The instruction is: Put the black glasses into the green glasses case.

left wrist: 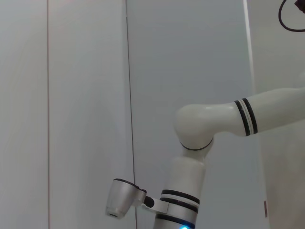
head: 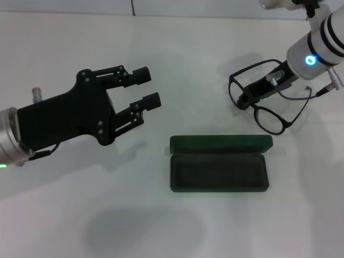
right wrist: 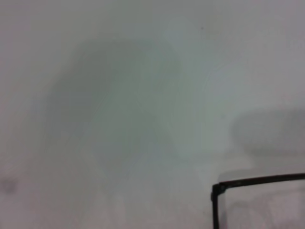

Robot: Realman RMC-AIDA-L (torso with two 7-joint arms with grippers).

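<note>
- The dark green rectangular hard-shell glasses case (head: pixel 219 164) lay open on the white table (head: pixel 177 64), lid folded back on the far side, dark fuzzy lining showing in the tray.
- Bare table lay on all four sides of the case; its near edge was well clear of the table's front margin in the head view.
- The thin black round-lens glasses (head: pixel 266 99) sat just beyond the case's right end, apart from it, with one lens hanging toward the case lid and the other lens further back.
- The right gripper (head: pixel 248 99), black fingers on a white arm with a blue light, reached into the glasses from the far right; its fingers were part open and opening at the frame near the bridge, though the frame crossed in front and the contact was hard to make out.
- The left gripper (head: pixel 149 86), a black two-finger claw, hovered over the table well left of the case, fingers spread with nothing between them.
- The right arm was cut off by the upper right corner of the head view; the left arm ran off the left edge.
- The right wrist view showed only blurred table and one corner of the black frame (right wrist: pixel 252 191).
- The left wrist view showed a pale wall and the white right arm (left wrist: pixel 205 143), no fingers.
</note>
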